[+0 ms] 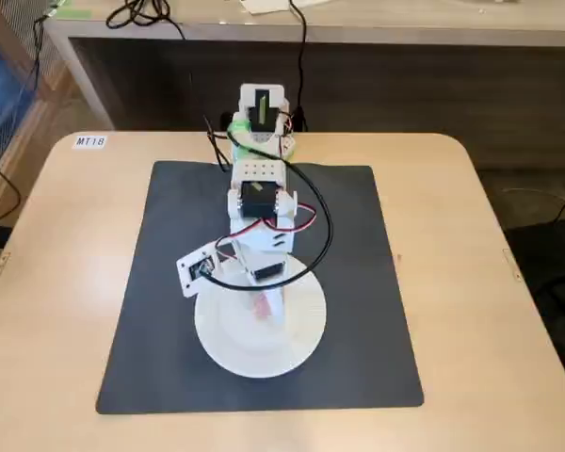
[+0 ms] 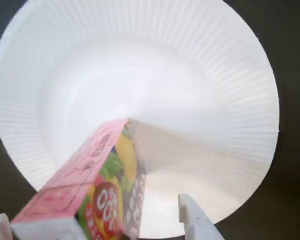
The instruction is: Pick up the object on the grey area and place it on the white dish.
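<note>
pink box (image 2: 97, 185) right up against the lens, loose between my open gripper (image 2: 97, 227) fingers and standing on the white dish (image 2: 200, 65), which sits on the grey mat (image 1: 358, 311). pickup, lowering and letting go done; only backing the arm away left, i reckon.

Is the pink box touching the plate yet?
Yes. In the wrist view the pink box is on the plate, its far tip near the centre, and the gripper fingers are open around it.
</note>
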